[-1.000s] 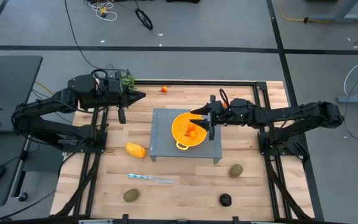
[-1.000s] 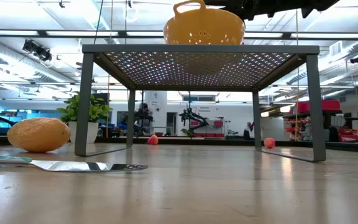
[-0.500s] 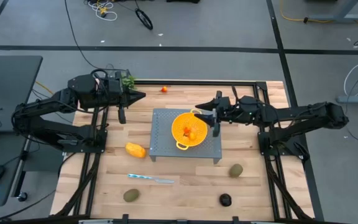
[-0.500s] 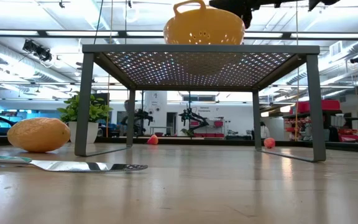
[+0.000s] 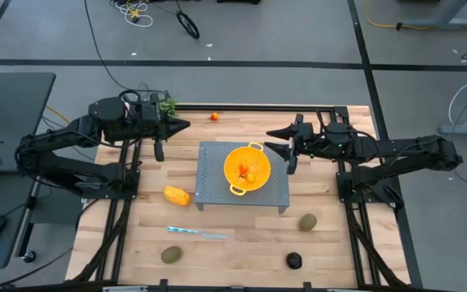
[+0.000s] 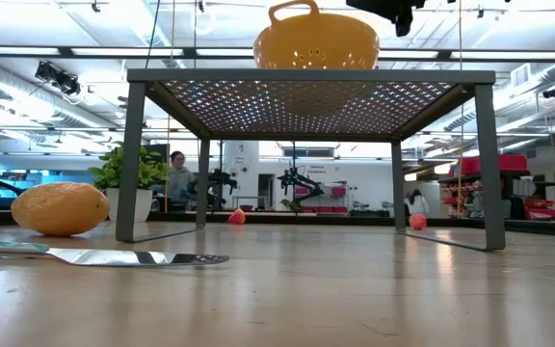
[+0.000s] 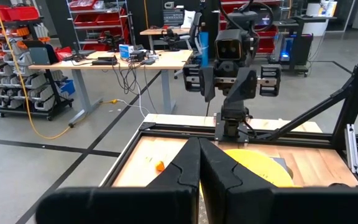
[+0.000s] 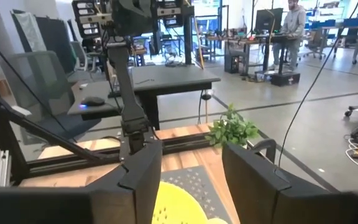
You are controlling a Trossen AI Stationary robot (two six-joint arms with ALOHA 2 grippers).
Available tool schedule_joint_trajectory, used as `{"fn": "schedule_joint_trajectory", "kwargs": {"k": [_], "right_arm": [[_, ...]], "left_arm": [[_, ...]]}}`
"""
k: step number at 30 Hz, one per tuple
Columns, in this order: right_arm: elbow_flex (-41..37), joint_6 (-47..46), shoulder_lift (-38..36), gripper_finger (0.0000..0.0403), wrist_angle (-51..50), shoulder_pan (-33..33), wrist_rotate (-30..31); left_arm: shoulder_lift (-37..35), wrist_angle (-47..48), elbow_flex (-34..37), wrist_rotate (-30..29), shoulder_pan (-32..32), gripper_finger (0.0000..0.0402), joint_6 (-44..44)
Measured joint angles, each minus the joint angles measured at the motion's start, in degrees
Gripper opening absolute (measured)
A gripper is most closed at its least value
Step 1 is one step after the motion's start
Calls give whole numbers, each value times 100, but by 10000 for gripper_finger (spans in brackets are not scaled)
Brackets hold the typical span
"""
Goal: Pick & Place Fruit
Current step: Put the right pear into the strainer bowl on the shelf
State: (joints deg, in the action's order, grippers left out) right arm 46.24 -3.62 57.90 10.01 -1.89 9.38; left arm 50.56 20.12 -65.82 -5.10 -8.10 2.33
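Since a second ago, my right gripper [image 5: 282, 139] has drawn back from above the yellow-orange perforated colander [image 5: 246, 166] and now hangs above the far right corner of the grey metal mesh stand [image 5: 214, 188], fingers apart and holding nothing. At that earlier moment it was over the colander's rim; now small orange-red round fruits [image 5: 246, 170] lie inside the bowl, which sits on top of the stand near the table's centre. From table height, the colander [image 6: 316, 40] shows as a yellow bowl with a loop handle atop the stand [image 6: 306, 79], with my right gripper [image 6: 393, 8] dark at the upper edge beside it. My left gripper [image 5: 181, 124] waits at the far-left part of the light wooden table [image 5: 331, 243], fingers pressed together, next to a leafy green bunch [image 5: 167, 104]. Its own camera shows the two dark fingers [image 7: 199, 168] closed tip to tip. Elsewhere on the table: a larger yellow-orange oblong fruit [image 5: 177, 195] lies left of the stand; another tiny orange-red ball [image 5: 214, 116] sits at the far edge; a brownish-green oval fruit [image 5: 308, 221] lies right of the stand toward the near side; a second brownish-green oval [image 5: 170, 255] sits near the front left; a small blackish round fruit [image 5: 294, 260] sits near the front right; a thin silvery knife [image 5: 197, 234] lies flat between the oblong fruit and the front-left oval.
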Motion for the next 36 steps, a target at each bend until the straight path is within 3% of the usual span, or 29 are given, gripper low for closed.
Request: {"fn": "schedule_joint_trajectory", "kwargs": {"k": [16, 36], "right_arm": [[-2, 2, 1, 88, -128, 0, -28], [-1, 3, 3, 45, -129, 0, -78]], "left_arm": [[0, 0, 0, 0, 0, 4, 4], [1, 0, 0, -3, 0, 4, 4]]}}
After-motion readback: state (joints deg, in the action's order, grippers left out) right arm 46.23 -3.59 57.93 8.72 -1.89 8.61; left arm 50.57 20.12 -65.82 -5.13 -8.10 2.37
